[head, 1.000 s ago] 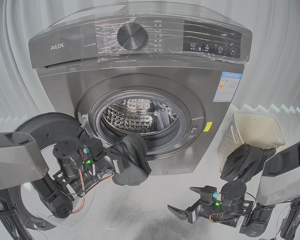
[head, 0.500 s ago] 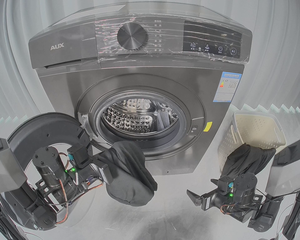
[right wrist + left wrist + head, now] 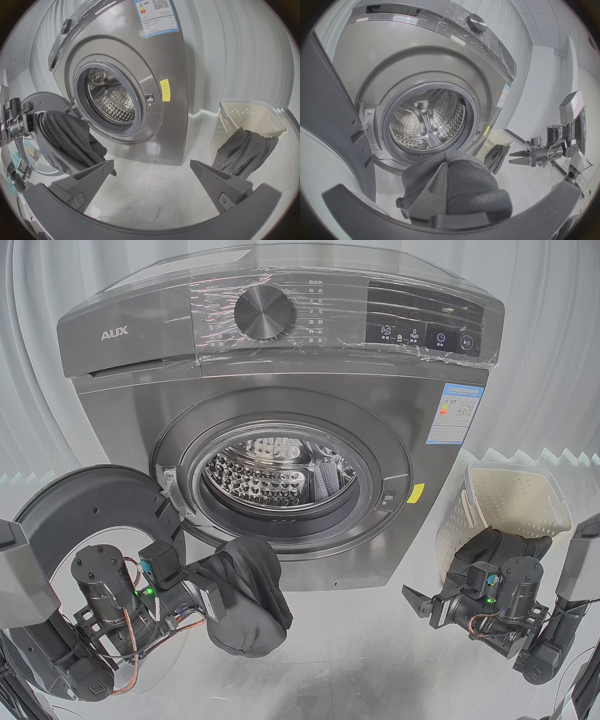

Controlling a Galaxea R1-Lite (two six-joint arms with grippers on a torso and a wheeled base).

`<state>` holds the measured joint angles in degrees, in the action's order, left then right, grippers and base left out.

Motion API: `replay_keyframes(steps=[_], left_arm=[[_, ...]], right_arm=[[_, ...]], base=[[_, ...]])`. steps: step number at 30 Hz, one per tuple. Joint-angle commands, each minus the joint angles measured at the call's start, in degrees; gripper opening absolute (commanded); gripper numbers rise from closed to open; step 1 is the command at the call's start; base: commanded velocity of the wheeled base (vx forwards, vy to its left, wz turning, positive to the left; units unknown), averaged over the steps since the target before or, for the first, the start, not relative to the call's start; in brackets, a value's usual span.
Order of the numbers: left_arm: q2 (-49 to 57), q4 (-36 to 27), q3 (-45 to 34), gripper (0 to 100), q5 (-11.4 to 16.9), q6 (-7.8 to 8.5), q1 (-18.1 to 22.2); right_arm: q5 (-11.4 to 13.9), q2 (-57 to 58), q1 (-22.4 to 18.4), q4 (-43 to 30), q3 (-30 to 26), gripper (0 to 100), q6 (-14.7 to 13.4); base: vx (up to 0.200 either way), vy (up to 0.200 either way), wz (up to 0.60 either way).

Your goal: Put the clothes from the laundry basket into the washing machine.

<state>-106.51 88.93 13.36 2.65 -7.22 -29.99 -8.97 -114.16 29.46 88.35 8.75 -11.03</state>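
The grey washing machine (image 3: 281, 384) stands ahead with its round door (image 3: 87, 502) swung open to the left and a bare steel drum (image 3: 275, 474). My left gripper (image 3: 228, 593) is shut on a dark garment (image 3: 253, 615) that drapes over its fingers (image 3: 434, 193), low in front of the opening's lower left rim. A cream laundry basket (image 3: 531, 490) stands right of the machine, with a second dark garment (image 3: 500, 546) hanging over its front rim. My right gripper (image 3: 417, 605) is open, with nothing in it, just left of that garment and pointing left.
Pale floor (image 3: 350, 665) lies open between the two arms below the machine. White curtains (image 3: 550, 365) hang behind the machine and basket. The open door stands close behind my left arm.
My left gripper, still holding the garment, has moved back and a little left from the drum's rim. My right gripper has moved up and right, close to the basket's hanging garment.
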Motion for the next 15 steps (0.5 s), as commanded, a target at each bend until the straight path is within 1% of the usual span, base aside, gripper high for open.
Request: replay_keyframes(steps=[1, 3, 5, 9, 15], left_arm=[[-2.12, 0.1, 0.44, 0, -0.01, 0.1, 0.28], [-2.56, 0.19, 0.53, 0, -0.1, 0.1, 0.37], [-2.91, 0.1, 0.53, 0, -1.59, 0.19, -0.16], [-2.91, 0.19, 0.44, 0, -2.03, 0.1, -1.48], [-3.18, 0.19, 0.44, 0, -1.94, 0.1, -2.62]], right_arm=[[-0.26, 0.79, 0.33, 0.07, 0.12, 100, 0.13], [-0.34, 0.96, 1.12, 0.07, 0.12, 100, 0.49], [-0.52, 1.58, 3.14, -0.02, -0.23, 100, 0.66], [-0.61, 1.66, 3.41, 0.07, -0.05, 100, 0.66], [-0.61, 1.66, 3.93, 0.07, -0.05, 100, 0.66]], base=[[0.0, 0.0, 0.0], [0.0, 0.0, 0.0], [0.0, 0.0, 0.0], [0.0, 0.0, 0.0], [0.2, 0.0, 0.0]])
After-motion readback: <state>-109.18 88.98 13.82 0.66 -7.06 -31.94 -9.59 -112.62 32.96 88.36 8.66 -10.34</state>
